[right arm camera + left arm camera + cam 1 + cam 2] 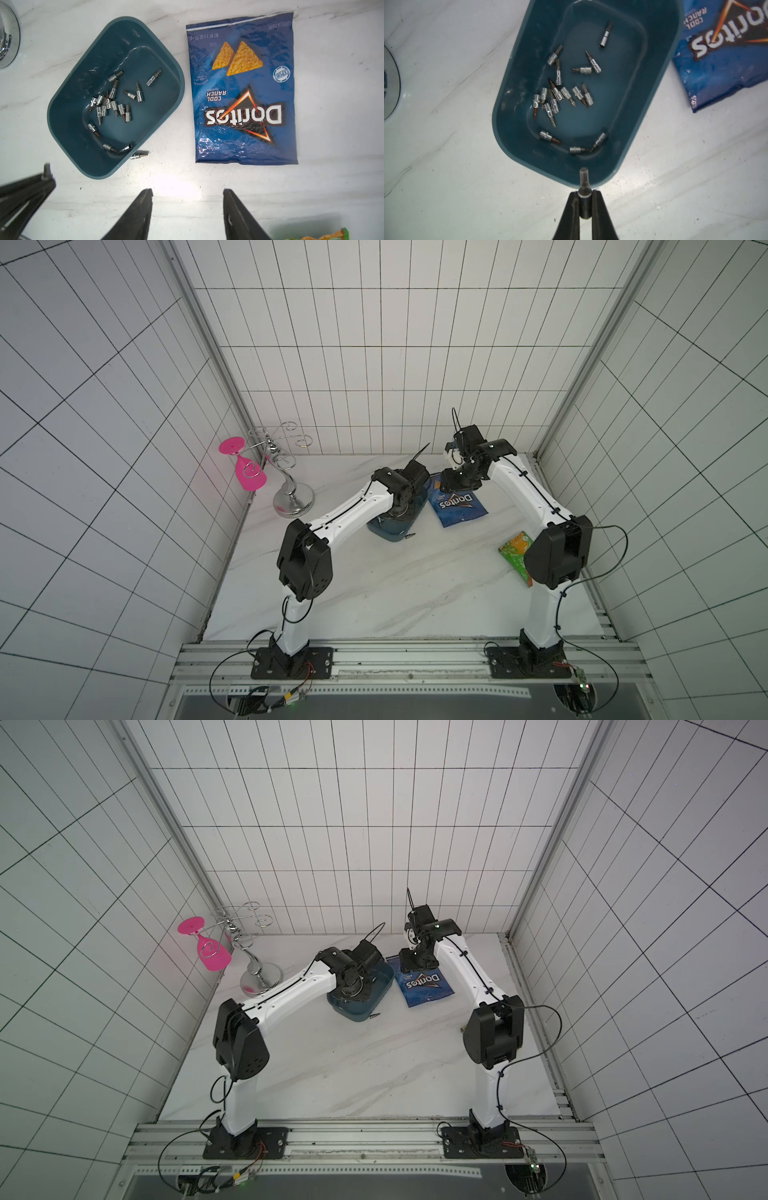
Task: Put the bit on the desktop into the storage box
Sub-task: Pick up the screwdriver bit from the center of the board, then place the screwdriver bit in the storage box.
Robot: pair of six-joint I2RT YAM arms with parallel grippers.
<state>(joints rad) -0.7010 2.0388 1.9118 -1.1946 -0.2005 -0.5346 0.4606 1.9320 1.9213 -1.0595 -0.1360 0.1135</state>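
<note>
Remote: White veined desktop (pixel 374 593), gridded tile walls (pixel 374 364) around it. I see the storage box (pixel 388 534) lying mid-table, partly hidden under my left arm (pixel 357 506) in both top views.

Desk: Left jaws?

Remote: Left gripper (pixel 585 193) is clamped on a bit (pixel 584 178), base between the fingers (pixel 573 207), tip pointing out. From the left wrist camera that tip lines up with the box's short-end rim. Its height above the box I cannot tell.

Desk: Anything loose?

Remote: One loose bit (pixel 139 155) lies on the desktop, just beside the box's outer wall near a corner, outside it. A scatter of bits (pixel 562 95) lies on the box floor.

Desk: Right side?

Remote: Right gripper (pixel 188 192) hangs raised, jaws apart, nothing between them, on the Doritos bag (pixel 243 93) side of the box. That bag lies flat just beside the box, not touching. Green snack packet (pixel 515 556) sits well apart from the box, beyond the bag. Chrome stand (pixel 293 493) with a pink glass (pixel 248 477) stands on the box's opposite side.
</note>
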